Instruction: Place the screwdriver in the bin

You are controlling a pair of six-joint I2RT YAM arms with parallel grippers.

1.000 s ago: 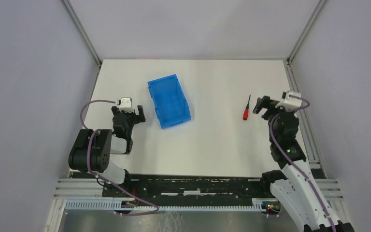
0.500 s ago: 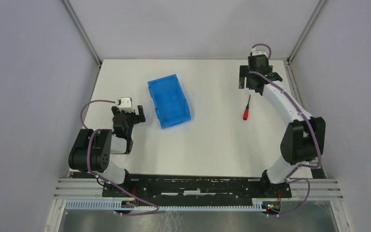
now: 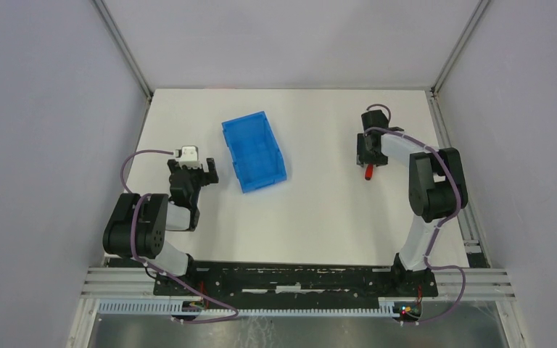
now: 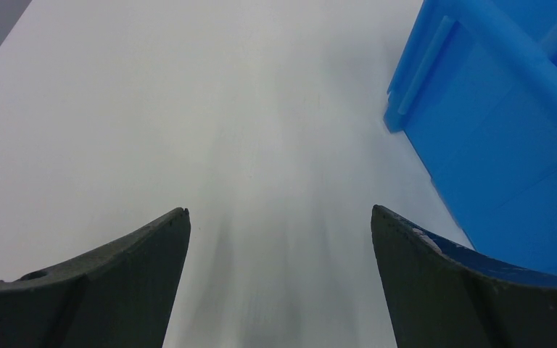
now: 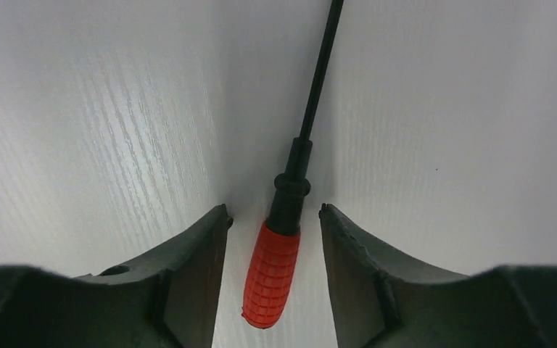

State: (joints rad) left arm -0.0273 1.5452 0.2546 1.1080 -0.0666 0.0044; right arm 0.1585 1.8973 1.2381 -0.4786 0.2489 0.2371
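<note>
Right gripper (image 5: 272,212) half-open astride the screwdriver (image 5: 270,272), nothing gripped yet; possible pivot or slip-out on closing, fingertips (image 5: 214,225) level with the handle's narrow collar end only.

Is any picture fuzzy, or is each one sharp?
Left wrist view: sharp, the table marked by soft shadows and the bin crisp-edged. Right wrist view: sharp, the screwdriver crisp, a soft shadow beside its shaft. Top view: clear, evenly lit, no glare.
</note>
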